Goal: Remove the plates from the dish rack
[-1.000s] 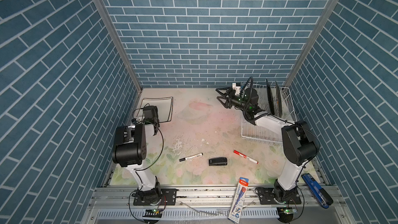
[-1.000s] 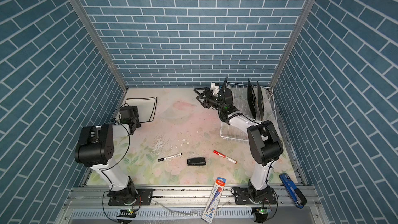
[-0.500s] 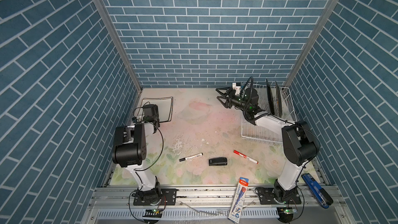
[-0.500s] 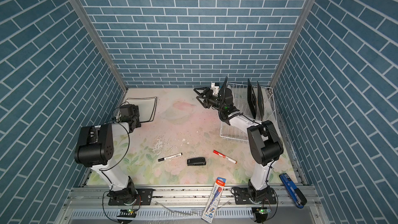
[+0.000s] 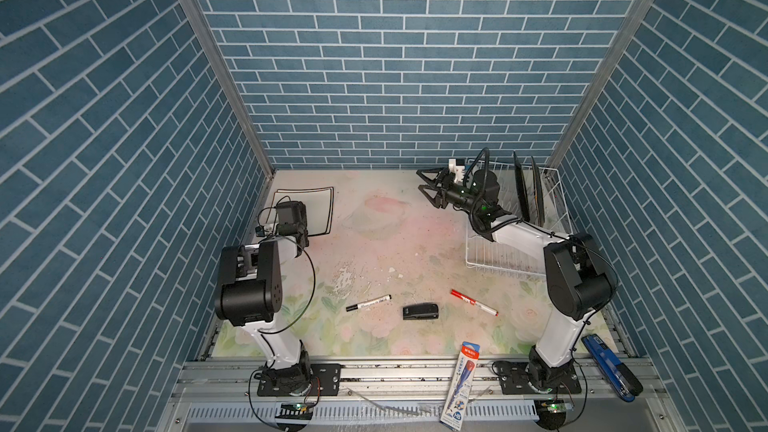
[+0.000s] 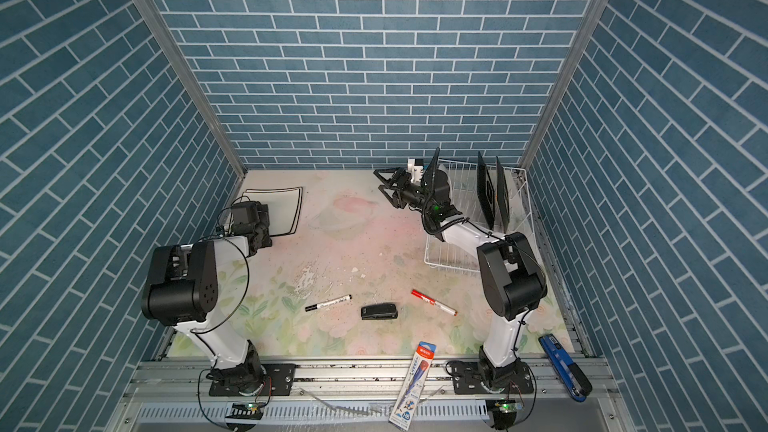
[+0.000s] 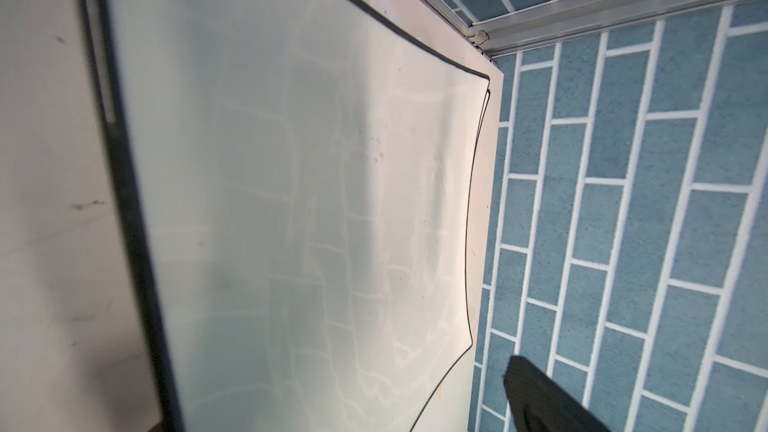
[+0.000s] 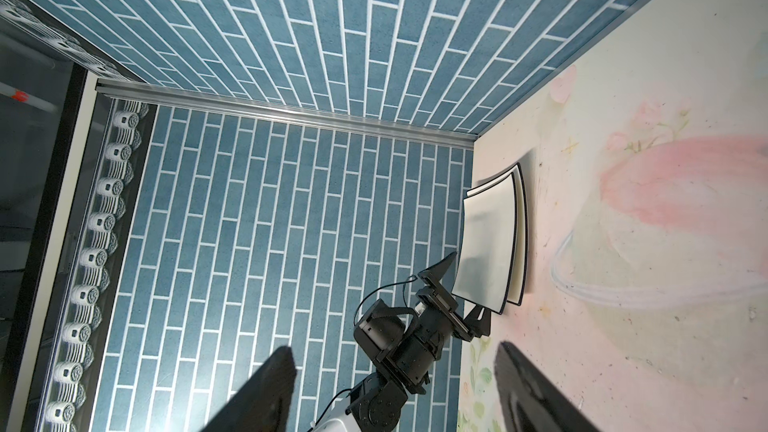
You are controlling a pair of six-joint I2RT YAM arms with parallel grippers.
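Two white plates (image 5: 318,209) stacked flat at tabletop's (image 5: 395,243) far left corner, presumably the drop-off pile. Left pincer (image 8: 461,292) spread wide at stack's near edge, holding nothing. Two black plates (image 5: 528,195) upright between tines of dish rack (image 5: 552,184), far right corner. Right pincer (image 5: 430,191) part-open, empty, just left of rack, facing away from plates.

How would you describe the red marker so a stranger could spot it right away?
Start at the white wire dish rack on the table's right side. Just in front of it lies the red marker; unlike the black-capped marker and black stapler beside it, its cap end is red.
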